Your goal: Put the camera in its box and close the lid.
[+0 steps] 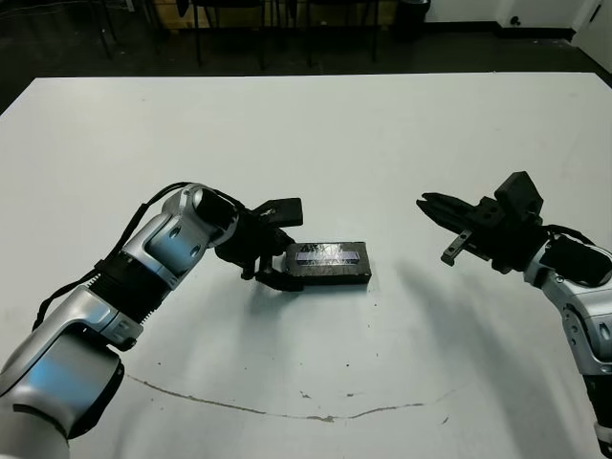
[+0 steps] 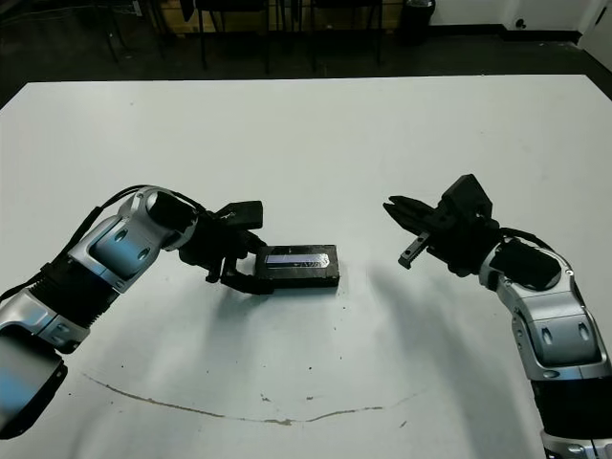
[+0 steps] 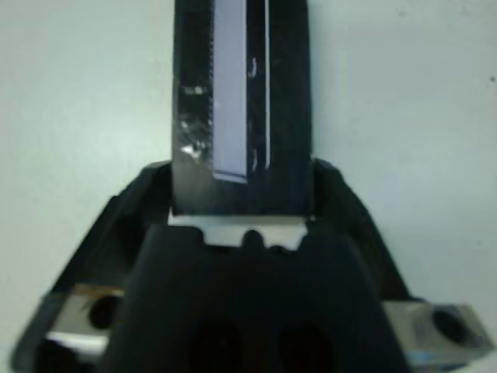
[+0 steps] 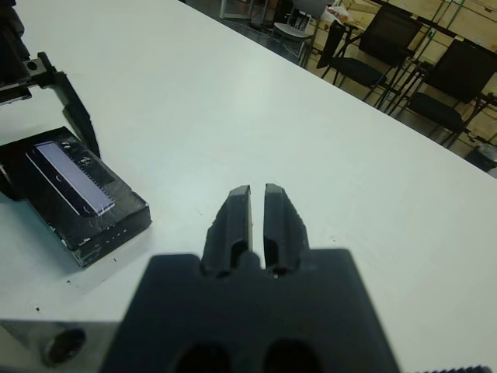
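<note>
A flat black lid point(image 1: 330, 254) with a pale lavender strip facing up lies near the table's middle, on top of the box point(image 1: 330, 278), of which only a dark side wall shows. The camera is hidden. My left gripper point(image 1: 285, 245) is open and straddles the left end of this closed package. One finger point(image 1: 285, 209) stands right against the far side and the other rests by the near corner. My right gripper point(image 1: 427, 204) is shut on nothing and hovers above the table well to the right of the box, pointing left and away, past its far side.
The white table point(image 1: 306, 134) stretches wide on all sides. A thin dark curved mark point(image 1: 287, 413) runs across its near part. Dark chairs point(image 4: 404, 54) stand beyond the far edge.
</note>
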